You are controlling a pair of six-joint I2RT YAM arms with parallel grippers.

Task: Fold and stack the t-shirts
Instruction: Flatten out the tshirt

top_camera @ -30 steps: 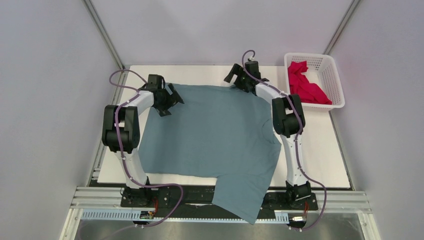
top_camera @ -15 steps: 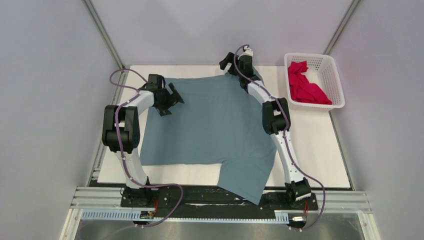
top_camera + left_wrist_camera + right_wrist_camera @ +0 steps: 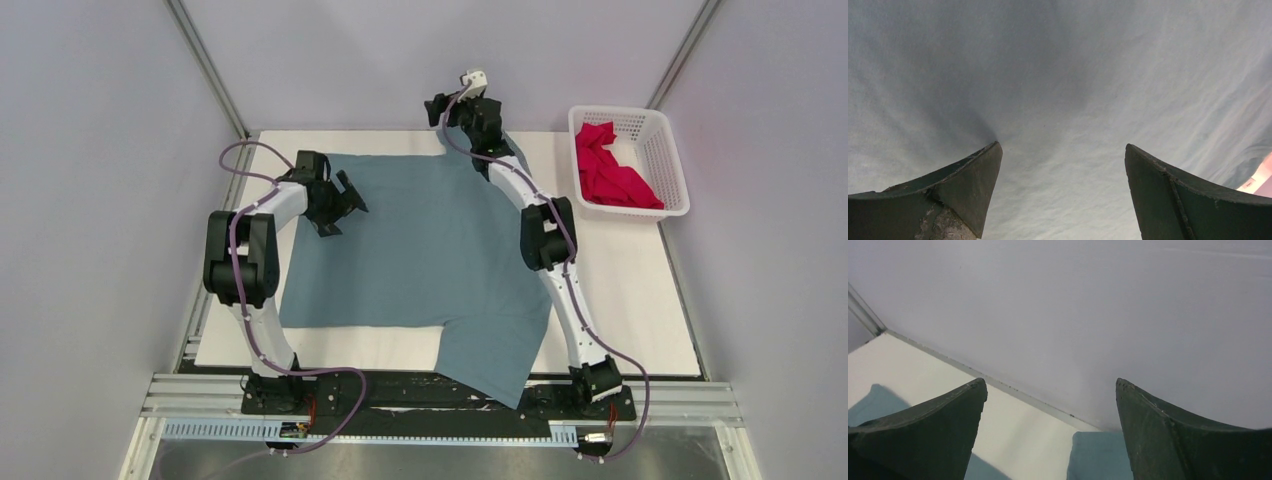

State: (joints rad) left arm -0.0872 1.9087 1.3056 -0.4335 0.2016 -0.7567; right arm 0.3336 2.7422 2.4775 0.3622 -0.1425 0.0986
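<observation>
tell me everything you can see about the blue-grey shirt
The blue-grey t-shirt is plain, soft-looking cloth, spread nearly flat across the white table. One part on its near right droops over the table's near edge. The open left gripper sits at its far left corner, one finger dimpling the cloth. The open right gripper, raised past its far edge, holds none of it.

Your right gripper (image 3: 1050, 385) stands wide apart: its two dark fingers (image 3: 923, 430) fill the lower left and lower right corners, with nothing between them. Behind them a pale wall (image 3: 1073, 305) takes up most of the frame. Below it, the white table (image 3: 1013, 440) runs in from the left. The blue-grey t-shirt (image 3: 1098, 455) shows at bottom centre and low on the left.
</observation>
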